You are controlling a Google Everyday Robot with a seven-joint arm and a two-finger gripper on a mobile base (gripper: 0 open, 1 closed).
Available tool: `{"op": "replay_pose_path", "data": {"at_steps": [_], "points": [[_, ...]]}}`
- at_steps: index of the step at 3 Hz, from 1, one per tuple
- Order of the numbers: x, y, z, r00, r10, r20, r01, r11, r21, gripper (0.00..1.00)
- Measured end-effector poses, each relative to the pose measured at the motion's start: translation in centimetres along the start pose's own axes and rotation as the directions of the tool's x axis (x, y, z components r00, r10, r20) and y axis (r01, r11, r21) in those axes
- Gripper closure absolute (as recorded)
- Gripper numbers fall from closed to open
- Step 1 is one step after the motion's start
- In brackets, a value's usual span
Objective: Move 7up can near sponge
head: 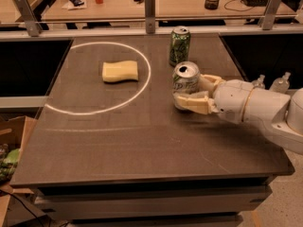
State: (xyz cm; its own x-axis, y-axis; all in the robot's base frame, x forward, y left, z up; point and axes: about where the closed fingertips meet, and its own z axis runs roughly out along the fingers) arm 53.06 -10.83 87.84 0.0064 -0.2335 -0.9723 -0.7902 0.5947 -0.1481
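The 7up can (pixel 185 82), silver-white with a green logo and an open silver top, stands upright right of the table's middle. My gripper (pixel 188 92) reaches in from the right and is shut on it, one cream finger in front and one behind. The pale yellow sponge (pixel 120 71) lies flat inside a white circle (pixel 142 90) painted on the table, well to the can's left and a little farther back.
A darker all-green can (pixel 180 46) stands just behind the 7up can. The dark table (pixel 142 145) has a railing with posts along its far edge. Two clear bottles (pixel 279 82) stand beyond the right edge. A cardboard box (pixel 9 150) sits at the lower left.
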Motion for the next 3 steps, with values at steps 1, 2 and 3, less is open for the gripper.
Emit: {"op": "replay_pose_path", "data": {"at_steps": [1, 2, 3], "points": [[1.0, -1.5, 2.8, 0.998, 0.062, -0.017, -0.062, 0.998, 0.007, 1.0], [1.8, -2.4, 5.5, 0.994, 0.104, -0.035, -0.104, 0.9946, 0.003, 1.0], [1.5, -2.5, 5.4, 0.994, 0.104, -0.035, -0.104, 0.9946, 0.003, 1.0]]}}
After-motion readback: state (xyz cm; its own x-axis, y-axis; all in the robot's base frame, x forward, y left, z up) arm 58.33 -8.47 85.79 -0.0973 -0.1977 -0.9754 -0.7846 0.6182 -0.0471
